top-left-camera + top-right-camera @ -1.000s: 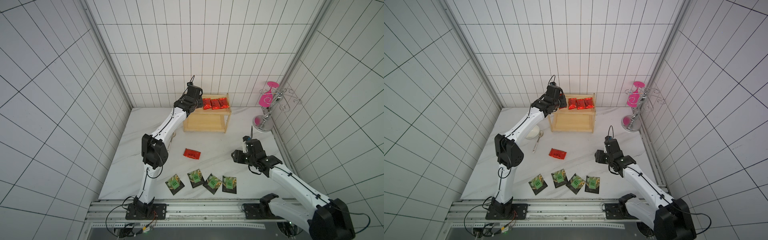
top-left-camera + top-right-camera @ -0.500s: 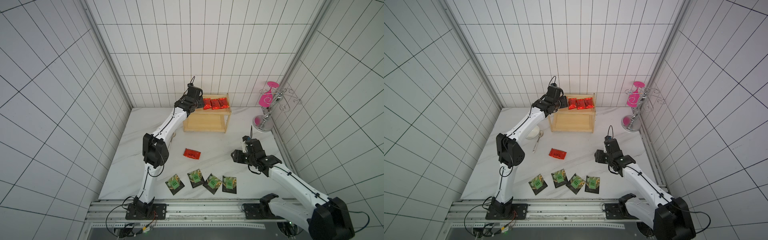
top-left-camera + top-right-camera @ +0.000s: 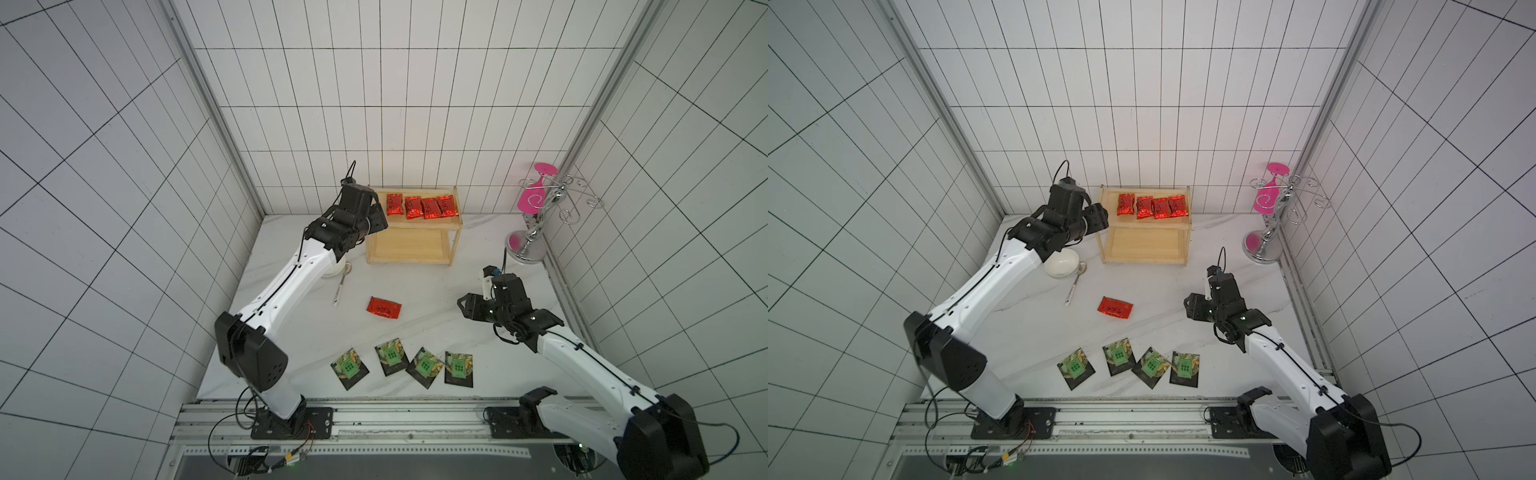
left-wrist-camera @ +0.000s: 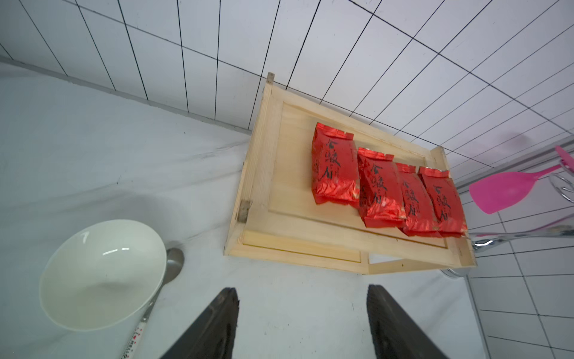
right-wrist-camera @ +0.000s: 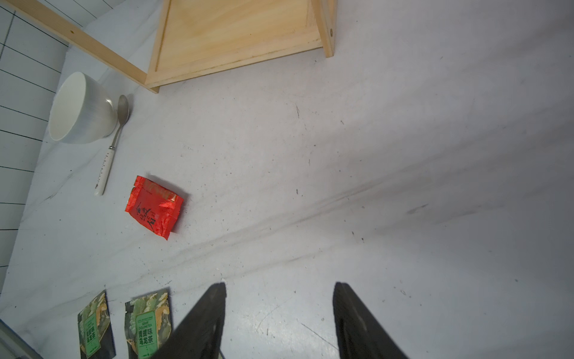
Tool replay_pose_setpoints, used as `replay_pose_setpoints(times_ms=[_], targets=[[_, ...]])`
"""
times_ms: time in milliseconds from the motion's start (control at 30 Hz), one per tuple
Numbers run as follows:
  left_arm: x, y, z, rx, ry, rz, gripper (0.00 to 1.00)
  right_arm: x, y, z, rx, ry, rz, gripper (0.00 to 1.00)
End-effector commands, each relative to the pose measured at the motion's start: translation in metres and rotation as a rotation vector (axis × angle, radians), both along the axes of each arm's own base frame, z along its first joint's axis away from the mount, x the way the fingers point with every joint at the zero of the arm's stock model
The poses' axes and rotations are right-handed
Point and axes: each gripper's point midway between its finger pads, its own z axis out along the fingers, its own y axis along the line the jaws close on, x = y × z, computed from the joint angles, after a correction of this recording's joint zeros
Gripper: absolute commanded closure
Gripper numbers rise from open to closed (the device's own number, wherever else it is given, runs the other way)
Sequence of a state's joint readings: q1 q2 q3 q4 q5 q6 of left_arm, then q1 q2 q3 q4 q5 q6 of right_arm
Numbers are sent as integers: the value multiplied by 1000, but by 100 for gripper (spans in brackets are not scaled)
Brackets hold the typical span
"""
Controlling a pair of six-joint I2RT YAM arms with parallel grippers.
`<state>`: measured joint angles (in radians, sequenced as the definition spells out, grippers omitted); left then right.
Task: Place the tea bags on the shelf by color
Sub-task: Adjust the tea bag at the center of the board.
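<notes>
Pulled back since a second ago, the left gripper (image 4: 301, 300) now hangs just off the left end of the shelf (image 3: 409, 245), over the table near the white bowl (image 4: 102, 275) and the spoon (image 4: 174, 264). Its jaws have spread and stand apart with nothing between them. Where three red packets showed beside the gripper before, four now lie uncovered in a row on the top tier: the leftmost (image 3: 395, 204) a little apart from the next (image 3: 413, 207), which overlaps the third (image 3: 431, 208), and the fourth (image 3: 447, 206) at the right end. By my reading a red packet has just been let go there and the arm is clearing away. The lower tier is bare.

One red packet (image 3: 384, 307) lies loose on the table in front of the shelf, so the red set is one short. Nearer the front edge, the four green-label sachets (image 3: 349, 368), (image 3: 390, 356), (image 3: 425, 367), (image 3: 458, 368) lie in a line, untouched in both top views; the bare lower tier looks like their place.

Further right, the right gripper (image 5: 279, 287) has shifted only slightly. It hovers over open table with its jaws apart and empty, well clear of every packet. At the far right stands the chrome wire stand (image 3: 536, 232), which plays no part.
</notes>
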<state>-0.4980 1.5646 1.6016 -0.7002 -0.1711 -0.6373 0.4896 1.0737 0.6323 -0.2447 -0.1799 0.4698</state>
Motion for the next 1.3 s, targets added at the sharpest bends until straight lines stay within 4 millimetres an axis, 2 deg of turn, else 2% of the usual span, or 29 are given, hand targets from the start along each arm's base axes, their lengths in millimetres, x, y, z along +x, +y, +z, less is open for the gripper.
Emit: replay_pose_setpoints(times_ms=[0,67,167,333,467,500,600,800,933,1033,1267], targets=[[-35,-1,-79,-78,185,-11,31,3,29,11,55,-28,66,42],[-58,6,-119,-83,273,-2,31,0,45,6,38,-52,110,42],[-81,4,-162,-122,387,-26,31,-1,65,-5,52,-46,161,42],[-95,-15,-203,-196,484,-101,29,3,99,-14,88,-42,237,42],[-98,-16,-228,-207,536,-105,27,17,127,-24,163,-33,273,44],[-99,-18,-232,-215,544,-112,27,20,134,-28,175,-21,285,45],[-101,-20,-243,-216,552,-143,36,29,149,-39,204,11,291,48],[-103,-16,-260,-192,594,-153,38,40,171,-50,254,41,305,56],[-99,-10,-270,-188,616,-139,38,38,181,-61,259,68,326,67],[-92,-13,-274,-200,624,-142,38,35,187,-68,261,87,347,74],[-82,-25,-272,-230,625,-160,38,26,192,-81,259,140,374,76]])
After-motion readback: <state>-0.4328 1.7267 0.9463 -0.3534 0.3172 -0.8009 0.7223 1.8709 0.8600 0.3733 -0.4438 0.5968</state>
